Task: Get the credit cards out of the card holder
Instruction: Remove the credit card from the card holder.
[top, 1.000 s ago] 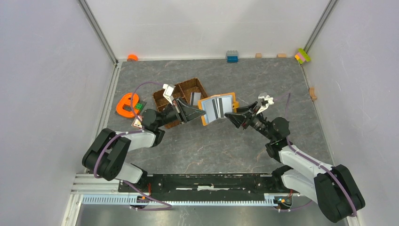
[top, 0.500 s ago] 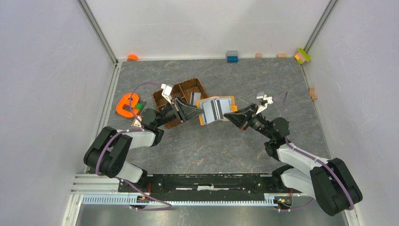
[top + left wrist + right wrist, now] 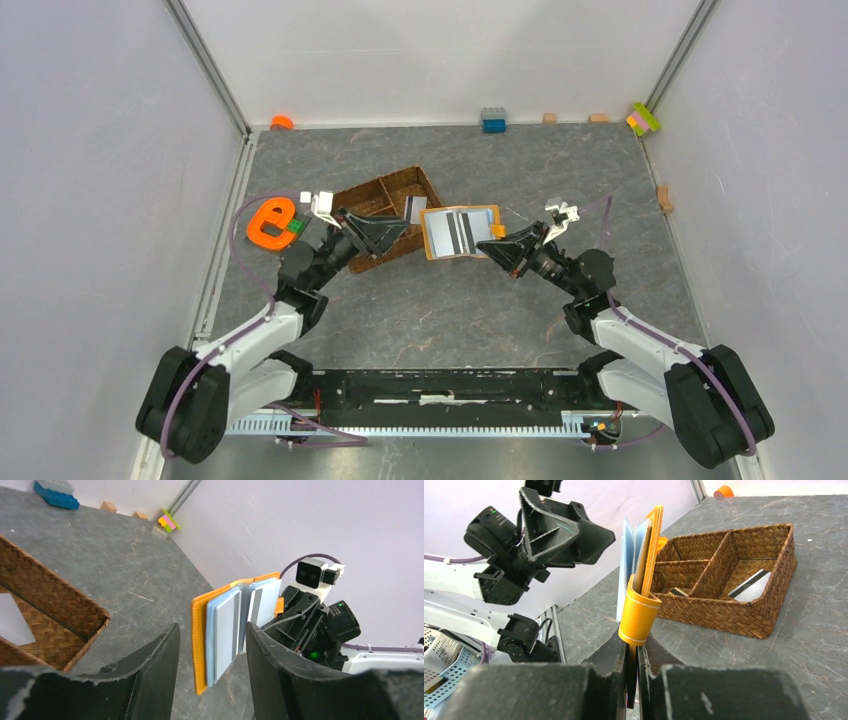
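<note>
The orange card holder [image 3: 488,212] hangs open above the table, its pale blue lining facing up. My right gripper [image 3: 499,241] is shut on its right edge by the snap tab [image 3: 639,615]; the jaws hold the card holder [image 3: 653,540] roughly flat. Grey credit cards [image 3: 458,232] sit in its slots, seen edge-on as credit cards [image 3: 226,630] from the left wrist. My left gripper [image 3: 403,229] stands open just left of the card holder [image 3: 200,640], apart from it, with nothing held. One pale card [image 3: 415,208] lies in the woven tray [image 3: 362,192].
The brown divided tray [image 3: 734,612] sits left of the holder, under my left gripper. An orange e-shaped toy [image 3: 270,222] lies at far left. Toy bricks [image 3: 493,119] line the back wall, with more at the right corner [image 3: 643,118].
My left gripper let go of the card holder, opened and drew back to the left. My right gripper closed on the holder's right edge and now carries it alone.
</note>
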